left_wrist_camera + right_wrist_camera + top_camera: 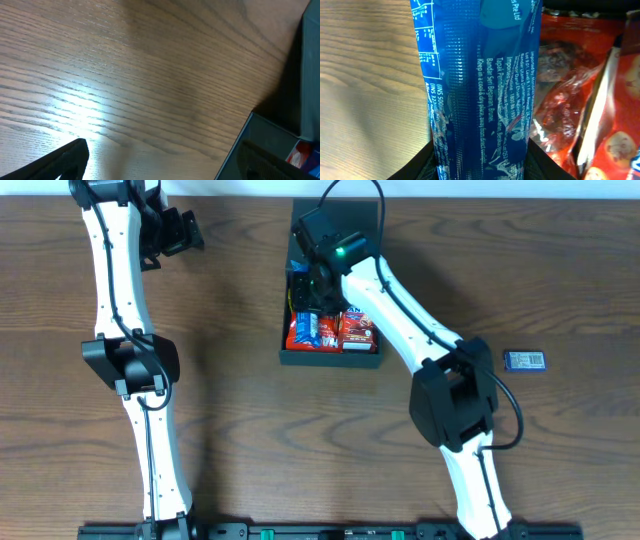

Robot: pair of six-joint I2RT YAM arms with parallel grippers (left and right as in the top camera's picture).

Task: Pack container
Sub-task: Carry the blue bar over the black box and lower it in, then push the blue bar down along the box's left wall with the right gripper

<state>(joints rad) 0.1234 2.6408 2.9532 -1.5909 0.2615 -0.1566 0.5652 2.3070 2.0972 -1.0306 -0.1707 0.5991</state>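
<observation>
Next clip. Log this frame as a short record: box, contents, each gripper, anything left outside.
box: dark container, open, on table
contents: red snack packets
right gripper: shut on blue packet, above container
left gripper: open, empty, over bare table
outside: second blue packet, lying right of container

The worktop [230, 430] is brown wood with a fine straight grain, smooth enough to throw a soft glare. The container [330, 360] looks like dark matt cardboard. The blue packet [475, 90] is glossy plastic film, finely ribbed in places. The red packets [560, 100] are shiny, crinkled film. The arms [112, 275] wear smooth white plastic shells.
</observation>
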